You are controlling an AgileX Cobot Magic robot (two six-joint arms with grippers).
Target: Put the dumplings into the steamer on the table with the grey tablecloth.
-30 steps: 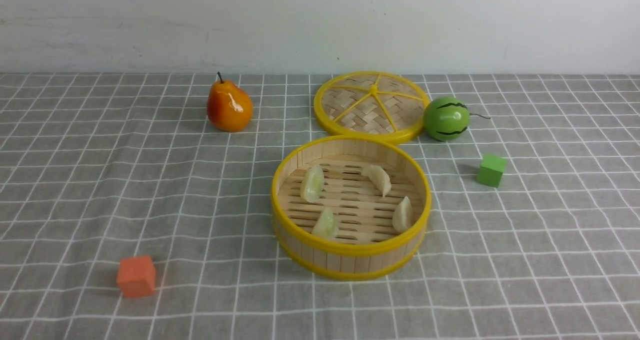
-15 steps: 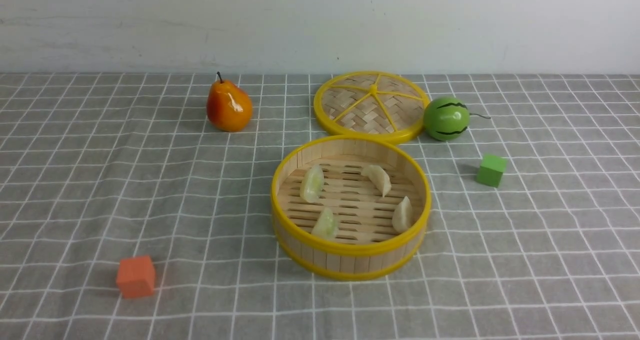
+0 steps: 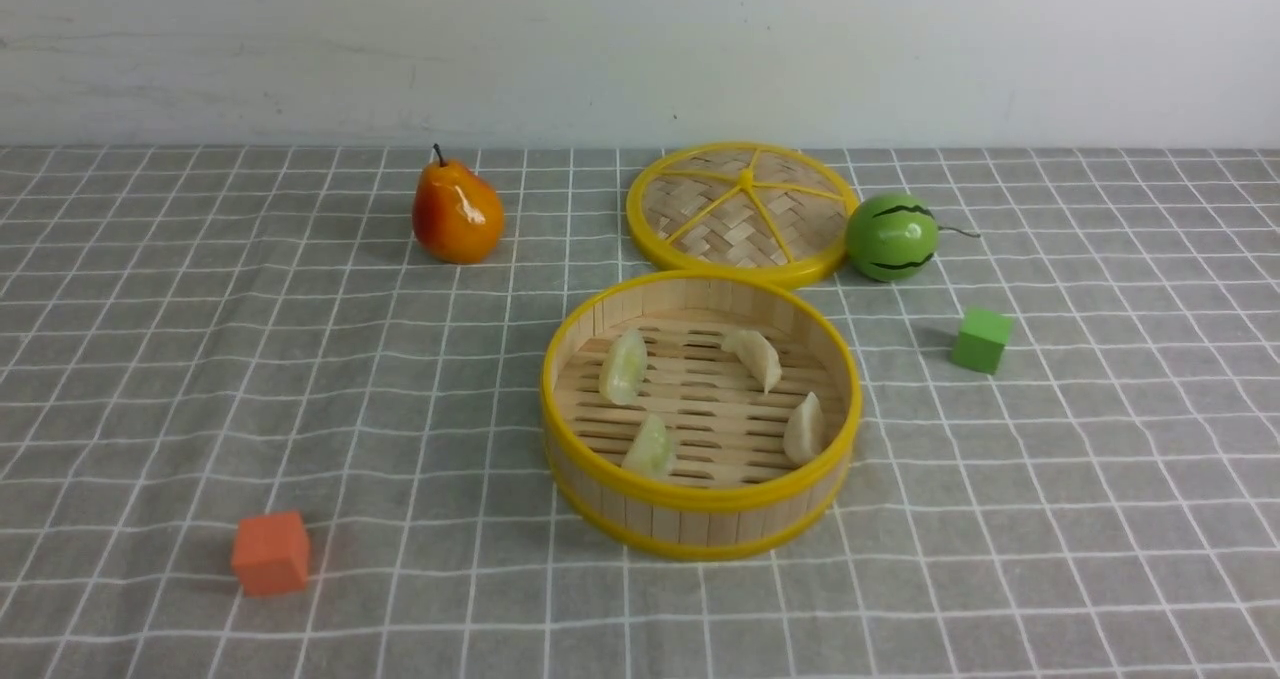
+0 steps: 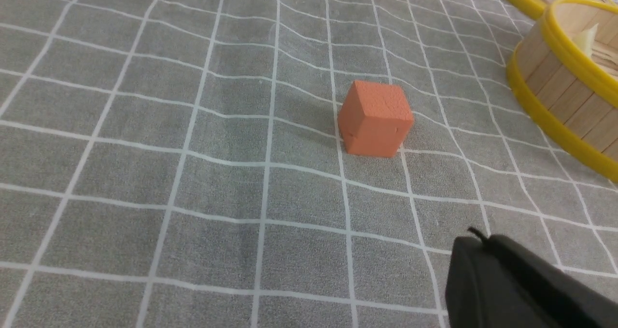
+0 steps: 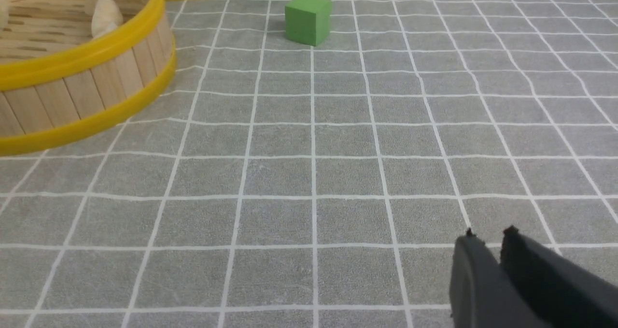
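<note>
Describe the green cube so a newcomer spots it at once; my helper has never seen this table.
Find the round steamer in the middle of the grey tablecloth. Look beyond its right side, where a striped green melon sits against the lid. The small cube nearer you is plain green and square-edged, unlike that round melon.

4 dumplings [image 3: 754, 358] inside round bamboo steamer [image 3: 700, 519], woven lid [image 3: 745, 209] behind, grey gridded tablecloth [image 3: 400, 439], orange cube [image 3: 271, 554] near left

Four dumplings [image 3: 651, 447], two cubes [image 3: 271, 553], two fruits [image 3: 458, 211].
</note>
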